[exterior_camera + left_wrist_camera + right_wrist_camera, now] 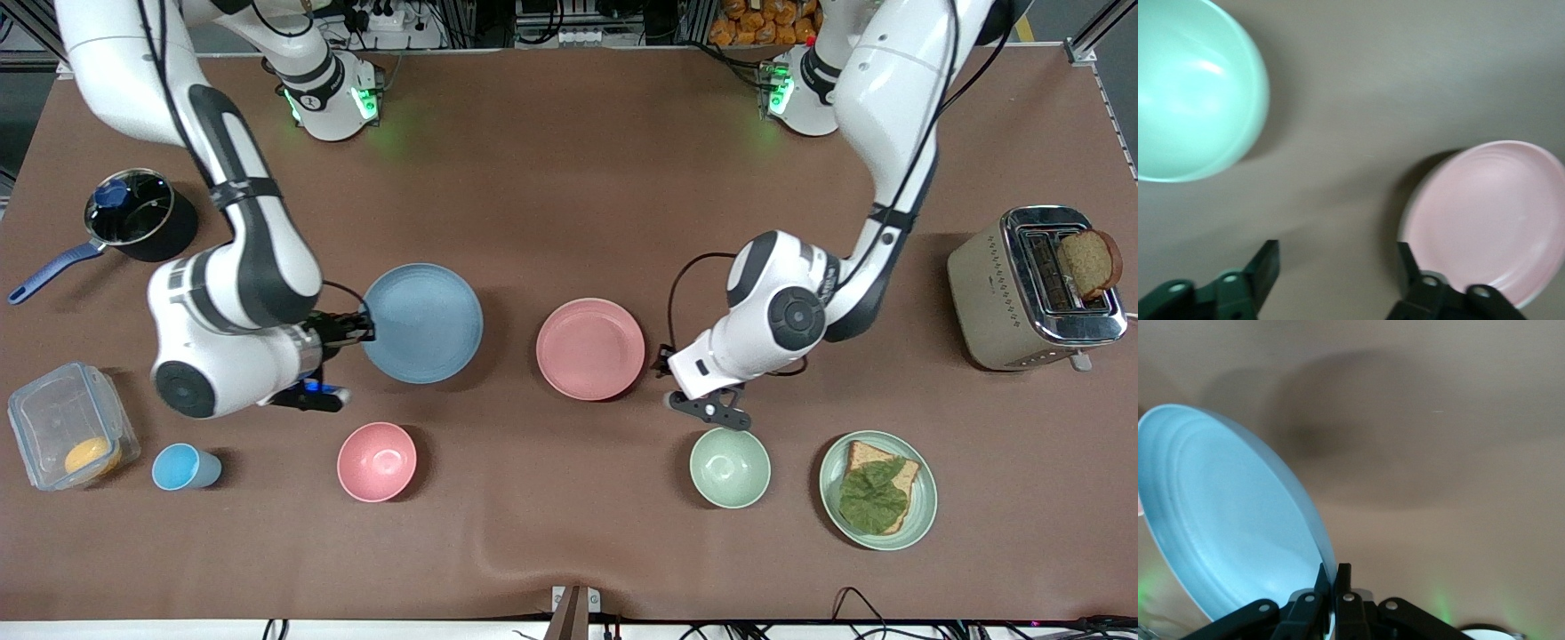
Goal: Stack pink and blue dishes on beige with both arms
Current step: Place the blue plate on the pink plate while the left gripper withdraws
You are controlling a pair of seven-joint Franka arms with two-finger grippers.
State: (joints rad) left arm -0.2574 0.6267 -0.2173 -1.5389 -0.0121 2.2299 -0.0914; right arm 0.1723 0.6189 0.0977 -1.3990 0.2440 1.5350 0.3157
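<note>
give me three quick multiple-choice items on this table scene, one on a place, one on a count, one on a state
1. The toaster stands
A. at the left arm's end of the table
B. at the right arm's end
C. between the plates

2. How many bowls are on the table?
A. one
B. two
C. three

3. The right claw is
A. open over the pot
B. shut on the blue plate
C. holding a cup

Key: 1 A, it sits under the left arm's end; 2 B, a pink bowl and a green bowl; 3 B, the fingers pinch the plate's rim.
</note>
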